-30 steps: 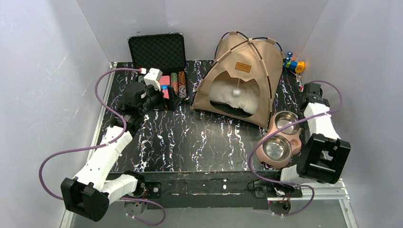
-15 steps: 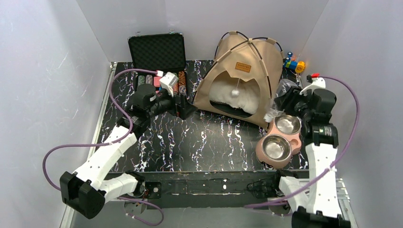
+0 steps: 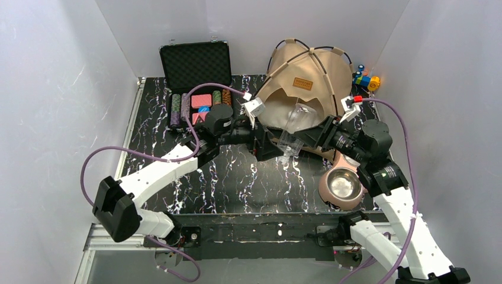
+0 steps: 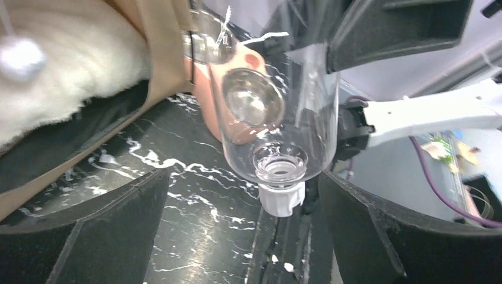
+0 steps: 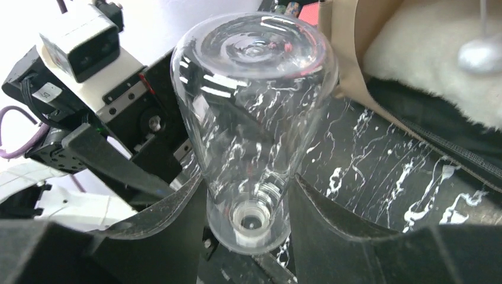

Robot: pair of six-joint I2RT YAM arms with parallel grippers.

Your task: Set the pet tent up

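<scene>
The pet tent (image 3: 308, 68) stands at the back of the table, tan canvas with black poles and a brown label. Its canvas edge (image 4: 157, 35) and the white cushion (image 5: 426, 65) inside show in both wrist views, with the pom-pom (image 5: 479, 56) hanging in the doorway. In front of the doorway my right gripper (image 3: 314, 133) is shut on a clear plastic bottle (image 3: 294, 127), cap end down. The bottle's middle sits between my right gripper's (image 5: 247, 189) fingers. My left gripper (image 3: 273, 145) is open, its fingers wide on either side of the bottle's white cap (image 4: 281, 198) without touching it.
A pink double pet bowl (image 3: 342, 184) lies to the tent's front right, beside my right arm. An open black case of poker chips (image 3: 196, 65) stands at the back left. A small colourful toy (image 3: 367, 80) lies at the back right corner.
Both arms have swung in from the table's sides to meet in front of the tent doorway. The right gripper carried the clear bottle leftward from above the bowls.
</scene>
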